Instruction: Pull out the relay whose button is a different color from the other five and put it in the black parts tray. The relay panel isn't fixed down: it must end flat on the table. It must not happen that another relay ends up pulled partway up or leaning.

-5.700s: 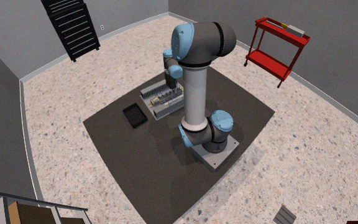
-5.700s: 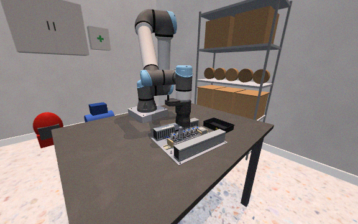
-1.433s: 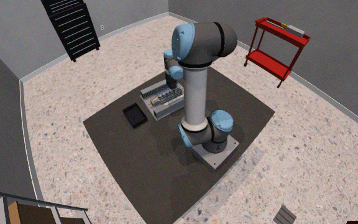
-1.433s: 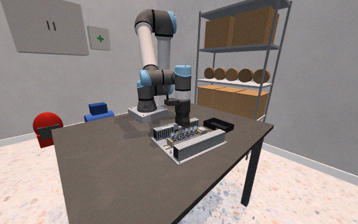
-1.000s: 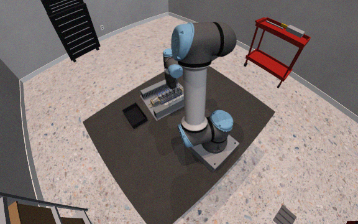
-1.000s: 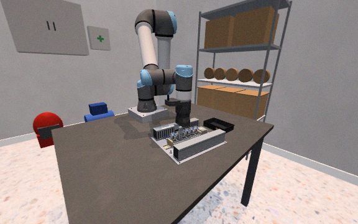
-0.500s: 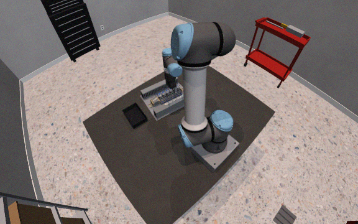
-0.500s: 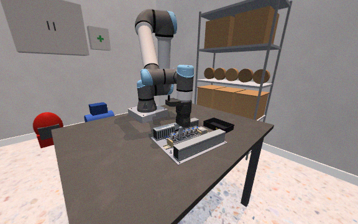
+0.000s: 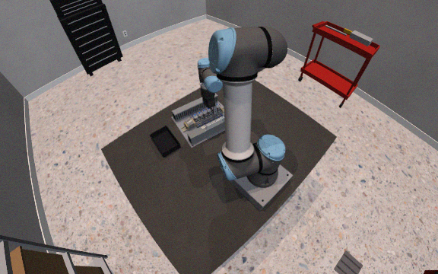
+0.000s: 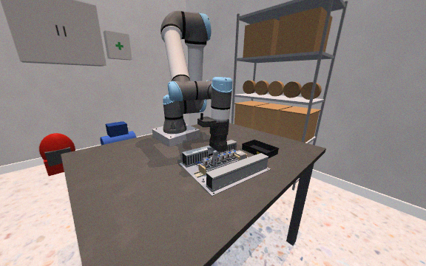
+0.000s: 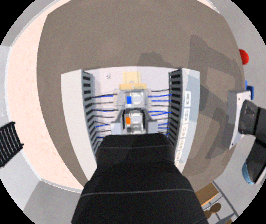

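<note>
1. Gripper [image 9: 215, 110] [image 10: 215, 158] [image 11: 133, 115]: fingers clamped on the relay with the orange button [image 11: 135, 120], pointing down over the relay panel [image 9: 179, 127] [image 10: 207, 187] [image 11: 99, 75].
2. Orange-button relay: located between the fingertips, upright; whether it is seated or slightly raised cannot be determined.
3. Blue-button relay [image 11: 136, 98]: located just beside the gripped relay, ahead of the gripper body in the wrist view.
4. Relay panel: located beneath the gripper, flat on the table [image 9: 166, 198] [image 10: 143, 199] [image 11: 124, 35].
5. Black parts tray [image 9: 165, 141] [image 10: 259, 148]: located lower than the gripper and off to one side, near the panel, apart from it.
</note>
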{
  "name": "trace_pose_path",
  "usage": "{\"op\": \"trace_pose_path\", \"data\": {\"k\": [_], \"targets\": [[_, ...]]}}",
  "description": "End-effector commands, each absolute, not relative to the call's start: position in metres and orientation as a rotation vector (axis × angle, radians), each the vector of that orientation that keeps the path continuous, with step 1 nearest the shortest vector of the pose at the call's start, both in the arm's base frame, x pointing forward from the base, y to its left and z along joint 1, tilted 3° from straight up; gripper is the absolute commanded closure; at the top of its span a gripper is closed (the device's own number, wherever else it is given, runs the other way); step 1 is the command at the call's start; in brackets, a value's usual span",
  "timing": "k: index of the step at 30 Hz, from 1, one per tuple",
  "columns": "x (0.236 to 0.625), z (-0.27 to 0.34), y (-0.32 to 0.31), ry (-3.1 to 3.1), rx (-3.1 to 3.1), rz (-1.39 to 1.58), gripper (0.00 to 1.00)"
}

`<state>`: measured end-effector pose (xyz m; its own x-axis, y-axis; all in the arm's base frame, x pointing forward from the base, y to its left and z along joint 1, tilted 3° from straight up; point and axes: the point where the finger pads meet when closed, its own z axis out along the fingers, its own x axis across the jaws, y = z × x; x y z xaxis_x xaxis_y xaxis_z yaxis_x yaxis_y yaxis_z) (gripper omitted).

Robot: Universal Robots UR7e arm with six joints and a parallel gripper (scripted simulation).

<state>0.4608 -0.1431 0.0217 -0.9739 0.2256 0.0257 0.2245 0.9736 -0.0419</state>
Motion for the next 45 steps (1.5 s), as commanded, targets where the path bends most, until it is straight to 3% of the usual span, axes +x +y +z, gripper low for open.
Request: {"op": "trace_pose_path", "data": {"k": [1,45], "targets": [[0.4613,0.0217,-0.1432,-3.076,-0.350,0.059,1.00],[0.4616,0.0222,-0.1432,-3.081,-0.351,0.060,1.00]]}}
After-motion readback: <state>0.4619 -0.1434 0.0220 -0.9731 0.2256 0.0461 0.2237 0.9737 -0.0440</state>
